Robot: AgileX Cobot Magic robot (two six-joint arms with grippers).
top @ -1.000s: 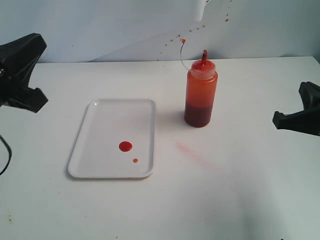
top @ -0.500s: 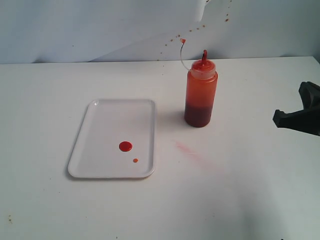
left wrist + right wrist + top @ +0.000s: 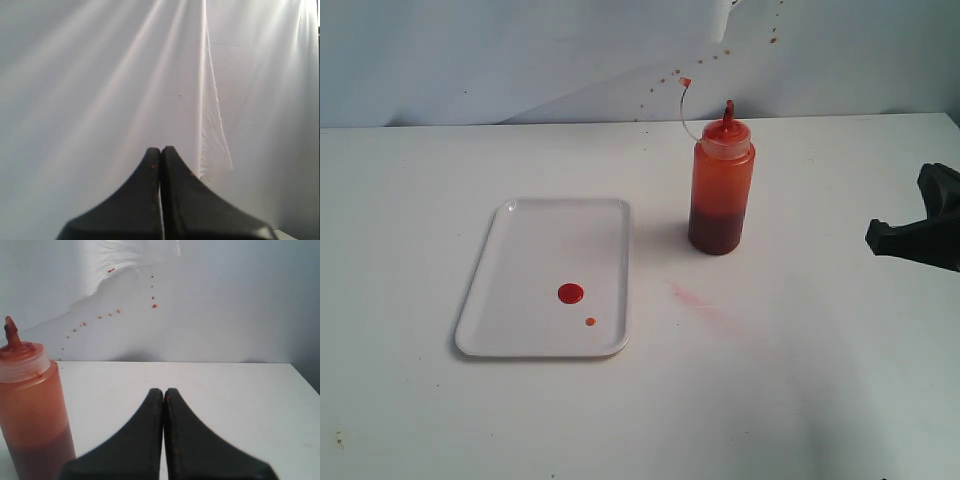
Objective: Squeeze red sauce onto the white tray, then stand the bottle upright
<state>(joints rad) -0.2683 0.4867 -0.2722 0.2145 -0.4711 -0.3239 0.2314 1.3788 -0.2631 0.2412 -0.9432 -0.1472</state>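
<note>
- The red sauce (image 3: 571, 293) lies as a round glossy blob on the white tray (image 3: 555, 225), in the half nearer the camera, with a smaller orange dot (image 3: 590, 321) just beside it
- The tray lies flat on the counter (image 3: 800, 390), left of the middle in the exterior view
- The bottle (image 3: 722, 195) stands upright on the counter, near the tray's far right corner but apart from it; nozzle (image 3: 729, 110) up, deeper red sauce in its lower part, and its small cap (image 3: 686, 82) sticking up on a thin tether
- A faint pinkish smear (image 3: 700, 300) marks the counter between bottle and tray
- Judged from this, both steps look done: sauce is on the tray and the bottle is on its base with nothing gripping it, so the next move calls for little more than keeping both arms clear of it
- The right claw (image 3: 163, 392) has its jaws pressed together and holds nothing; it hangs low at the right edge of the exterior view, well apart from the bottle and pointing roughly past it
- The left claw (image 3: 160, 150) is likewise closed and empty; it is outside the exterior view and faces only the white backdrop (image 3: 100, 75)
</note>
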